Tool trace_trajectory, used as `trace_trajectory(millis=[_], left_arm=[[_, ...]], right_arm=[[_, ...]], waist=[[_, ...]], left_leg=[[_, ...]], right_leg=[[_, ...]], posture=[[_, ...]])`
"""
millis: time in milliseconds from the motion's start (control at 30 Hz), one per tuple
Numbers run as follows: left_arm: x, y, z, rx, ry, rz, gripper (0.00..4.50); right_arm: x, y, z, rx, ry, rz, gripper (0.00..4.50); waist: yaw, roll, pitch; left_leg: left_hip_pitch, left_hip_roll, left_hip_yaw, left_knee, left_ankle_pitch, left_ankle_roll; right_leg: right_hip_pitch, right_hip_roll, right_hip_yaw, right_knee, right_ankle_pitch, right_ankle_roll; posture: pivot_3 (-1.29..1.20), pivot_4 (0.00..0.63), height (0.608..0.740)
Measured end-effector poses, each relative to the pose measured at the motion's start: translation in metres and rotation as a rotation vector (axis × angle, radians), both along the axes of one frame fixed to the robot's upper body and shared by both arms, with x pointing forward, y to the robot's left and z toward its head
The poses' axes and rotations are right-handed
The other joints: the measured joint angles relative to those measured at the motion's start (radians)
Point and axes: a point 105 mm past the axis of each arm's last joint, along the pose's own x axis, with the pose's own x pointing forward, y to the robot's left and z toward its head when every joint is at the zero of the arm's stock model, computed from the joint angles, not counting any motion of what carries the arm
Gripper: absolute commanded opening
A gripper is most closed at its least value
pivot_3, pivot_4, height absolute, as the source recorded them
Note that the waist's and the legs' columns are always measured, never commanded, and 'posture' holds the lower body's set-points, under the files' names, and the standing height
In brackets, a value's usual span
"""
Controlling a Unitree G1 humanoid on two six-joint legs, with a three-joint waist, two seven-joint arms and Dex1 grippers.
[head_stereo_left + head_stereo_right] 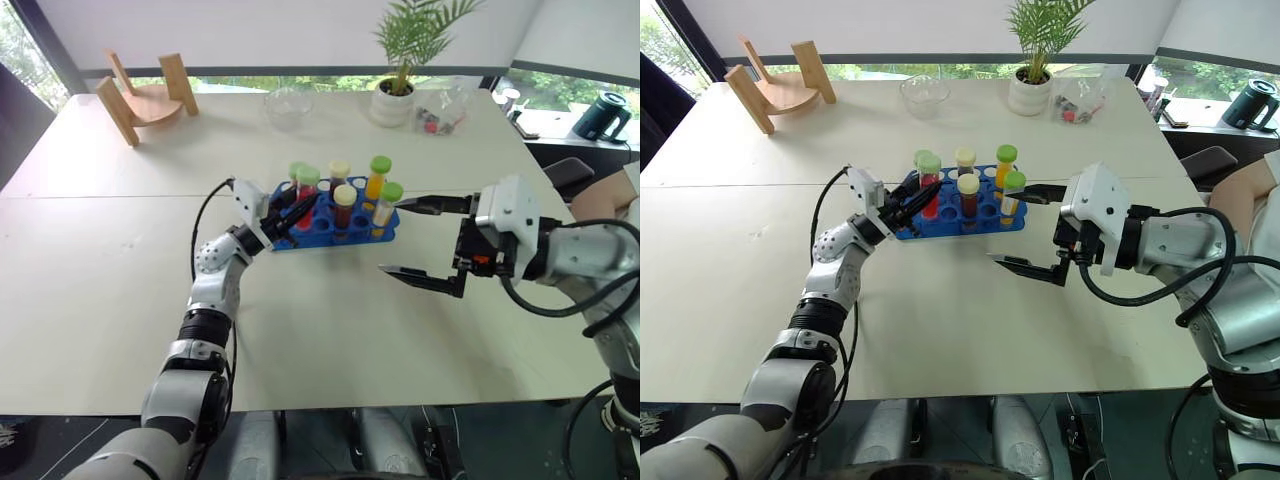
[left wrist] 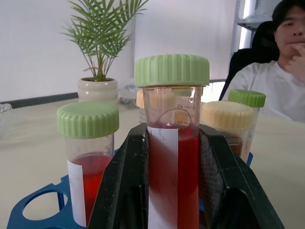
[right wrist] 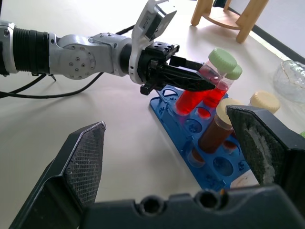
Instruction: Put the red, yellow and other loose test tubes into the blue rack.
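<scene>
The red tube (image 2: 172, 157) is a clear plastic one with a chunky ribbed green cap, a white label strip down its side and red liquid filling it to a bit below the printed marks. It's sitting at the left end of the blue rack (image 1: 330, 226), just left of the middle of the head view, and the left gripper (image 1: 296, 213) is clamped tight around it, one black finger pressed on each side of the barrel. Its long axis runs roughly up and down with the cap on top, though from the right wrist view it leans a bit.

Its bottom is cut off by the frame edge in the left wrist view, but elsewhere its lower end shows below the fingers, though I can't tell whether it's seated down in a hole.

Right next to it stands another red tube with a green cap (image 2: 88, 157), upright in the rack. Also standing there: a maroon tube with a cream cap (image 1: 343, 208), another cream-capped one (image 1: 339, 172) behind it, and two yellow-orange green-capped tubes (image 1: 376, 178) toward the rack's right end.

The right gripper (image 1: 420, 240) hangs to the right of the rack, jaws spread wide, holding nothing.

Further back on the table (image 1: 100, 300): a glass bowl (image 1: 288, 106), a potted palm (image 1: 398, 90) and a wooden stand (image 1: 148, 98) at upper left. A person (image 2: 281, 71) sits beyond the table.
</scene>
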Motion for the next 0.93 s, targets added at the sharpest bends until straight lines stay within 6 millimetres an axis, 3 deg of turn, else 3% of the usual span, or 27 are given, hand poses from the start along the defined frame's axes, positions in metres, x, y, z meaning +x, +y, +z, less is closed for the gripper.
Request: trace_trajectory(millis=[67, 267, 333, 467, 667, 933], left_arm=[[0.0, 0.0, -0.001, 0.001, -0.003, -0.003, 0.78], [-0.001, 0.002, -0.006, 0.031, 0.002, -0.001, 3.84], [-0.005, 0.006, -0.009, 0.05, -0.001, -0.003, 4.46], [-0.015, 0.024, -0.002, 0.123, -0.032, -0.008, 4.46], [-0.042, 0.071, 0.041, 0.283, 0.005, -0.017, 4.46], [-0.104, 0.109, 0.034, 0.445, 0.338, -0.065, 4.46]], right_arm=[[0.0, 0.0, 0.0, -0.001, 0.0, 0.0, 4.5], [0.0, 0.0, 0.0, 0.002, 0.0, -0.002, 4.5], [0.0, 0.0, 0.0, 0.002, 0.003, -0.003, 4.5], [0.0, -0.002, -0.006, 0.002, 0.025, -0.011, 4.5], [0.005, -0.016, -0.012, 0.012, 0.062, -0.064, 4.5], [0.011, -0.044, -0.017, 0.039, 0.094, -0.181, 4.5]], waist=[[0.0, 0.0, 0.0], [-0.001, 0.0, 0.0], [-0.003, 0.0, 0.0], [-0.004, 0.0, 0.0], [-0.004, 0.001, 0.0], [-0.007, 0.0, 0.0]], left_leg=[[0.0, 0.0, 0.0, 0.0, 0.0, 0.0], [0.0, 0.0, 0.0, 0.0, 0.0, 0.0], [0.0, 0.0, 0.0, 0.0, 0.0, 0.0], [0.0, 0.001, 0.0, -0.001, 0.0, 0.0], [0.001, 0.002, 0.0, -0.001, 0.0, 0.0], [0.001, 0.003, 0.002, -0.003, 0.0, 0.0]], right_leg=[[0.0, 0.0, 0.0, 0.0, 0.0, 0.0], [0.0, 0.0, 0.0, 0.0, 0.0, 0.0], [0.0, 0.0, 0.0, 0.0, 0.0, 0.0], [0.0, 0.001, 0.0, 0.0, 0.0, 0.0], [0.0, 0.001, 0.0, 0.0, 0.0, 0.0], [0.0, 0.001, 0.0, 0.0, -0.001, -0.001]], posture=[[0.0, 0.15, 0.74], [0.0, 0.15, 0.74], [0.0, 0.15, 0.74], [0.0, 0.15, 0.74], [0.0, 0.15, 0.74], [0.0, 0.15, 0.74]])
